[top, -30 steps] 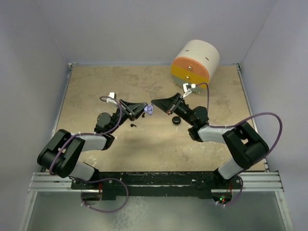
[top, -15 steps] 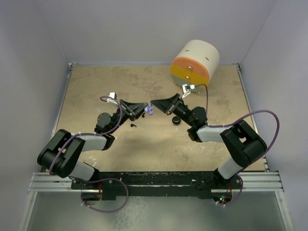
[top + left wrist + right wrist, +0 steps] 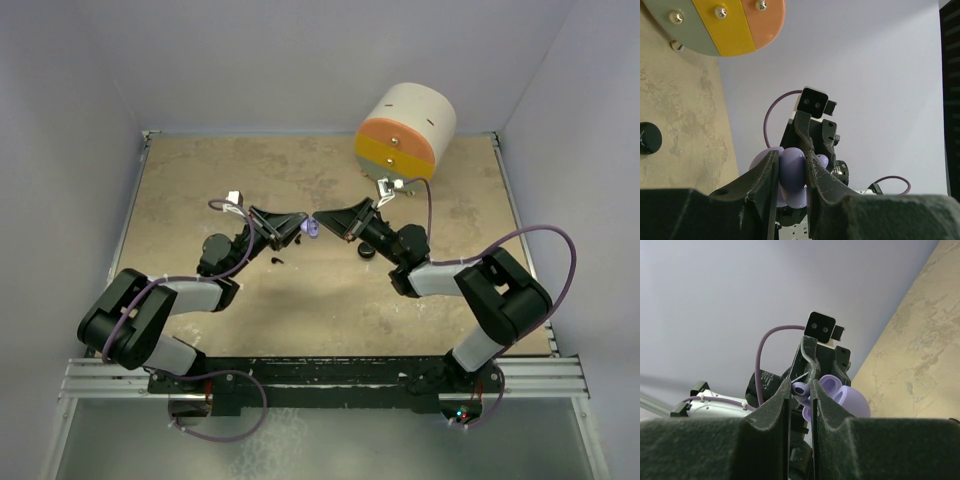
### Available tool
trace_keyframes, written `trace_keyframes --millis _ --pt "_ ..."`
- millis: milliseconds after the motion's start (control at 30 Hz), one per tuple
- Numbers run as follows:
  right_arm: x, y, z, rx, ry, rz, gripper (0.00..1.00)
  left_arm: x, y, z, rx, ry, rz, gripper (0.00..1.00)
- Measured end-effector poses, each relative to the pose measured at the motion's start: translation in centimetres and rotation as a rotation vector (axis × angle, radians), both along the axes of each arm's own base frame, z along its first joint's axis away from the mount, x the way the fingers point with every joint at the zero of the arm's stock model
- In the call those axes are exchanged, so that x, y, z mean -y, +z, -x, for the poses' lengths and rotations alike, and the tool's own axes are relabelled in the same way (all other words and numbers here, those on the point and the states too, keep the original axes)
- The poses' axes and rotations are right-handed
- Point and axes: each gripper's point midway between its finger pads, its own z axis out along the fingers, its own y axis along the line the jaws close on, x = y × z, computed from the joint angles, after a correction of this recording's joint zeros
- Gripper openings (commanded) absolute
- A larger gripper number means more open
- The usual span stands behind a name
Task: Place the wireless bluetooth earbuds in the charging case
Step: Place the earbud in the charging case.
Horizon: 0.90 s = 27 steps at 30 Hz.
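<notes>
Fig.: a lavender earbud (image 3: 799,389) is pinched between the fingers of the right pincer (image 3: 801,386), just beside the lavender charging case (image 3: 792,176). The left pincer (image 3: 791,161) clamps the case by its sides. Both are held above the table (image 3: 200,180), approx. mid-field, tips facing. We note two dark specks (image 3: 275,261) on the table nr the left pincer, poss. the black earbuds but too small to tell. A black round puck (image 3: 367,251) lies under the right wrist. Striped drum (image 3: 405,130) at rear right.
</notes>
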Motion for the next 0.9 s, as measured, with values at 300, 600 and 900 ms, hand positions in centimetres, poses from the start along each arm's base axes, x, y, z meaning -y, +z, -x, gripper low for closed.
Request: trace_keyframes --millis 300,600,900 --pt "0.08 -0.19 0.19 -0.008 0.003 -0.003 0.00 0.02 0.43 -0.05 0.012 0.001 0.007 0.00" --pt "0.11 -0.17 0.22 -0.010 0.005 -0.010 0.00 0.16 0.48 0.07 0.014 -0.004 0.008 0.00" --pt "0.06 -0.34 0.15 -0.015 0.007 -0.018 0.00 0.35 0.46 0.23 0.013 -0.010 0.007 0.00"
